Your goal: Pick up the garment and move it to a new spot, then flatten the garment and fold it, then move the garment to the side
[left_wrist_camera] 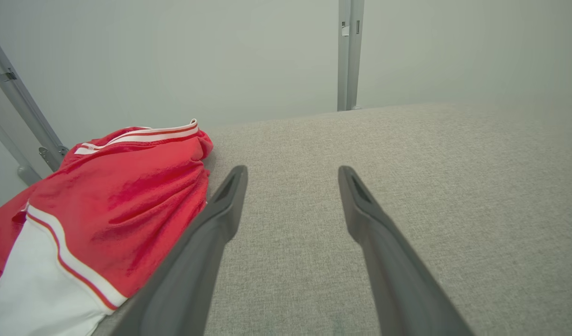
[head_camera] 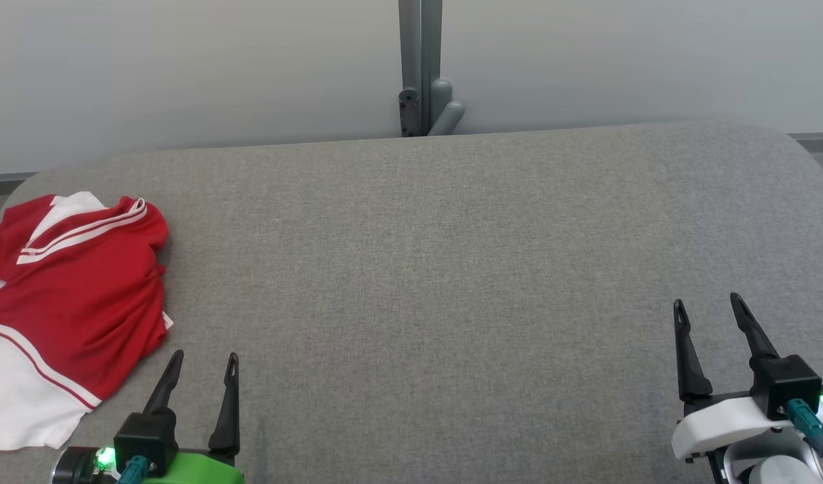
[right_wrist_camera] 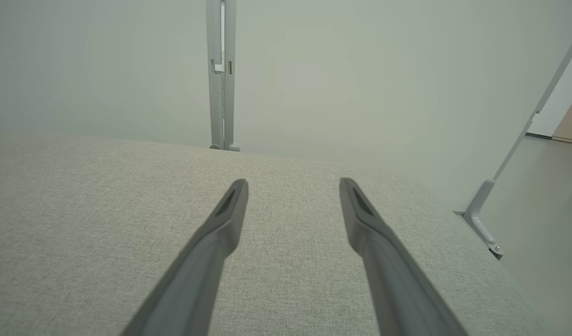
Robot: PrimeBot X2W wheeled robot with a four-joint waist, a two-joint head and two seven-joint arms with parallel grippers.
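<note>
Left gripper [head_camera: 205, 355]: released, fingers spread, nothing between them. It hovers low over the grey fabric surface [head_camera: 451, 269].

Red-and-white jersey [head_camera: 68, 296]: lies crumpled just to the left of the left gripper and slightly ahead of its fingertips, apart from them. In the left wrist view the jersey [left_wrist_camera: 127, 205] sits beside the left finger [left_wrist_camera: 220, 214]; whether cloth and finger touch there I cannot tell. White striped trim is at the far end, and a white panel at the near end.

Right gripper [head_camera: 707, 300]: also released, fingers parted, holding nothing. The jersey is well apart from it, far off to its left. In the right wrist view there is bare grey fabric [right_wrist_camera: 80, 210] under the fingers.

A grey metal post [head_camera: 421, 67] stands beyond the surface's far edge, ahead of and between both grippers.
</note>
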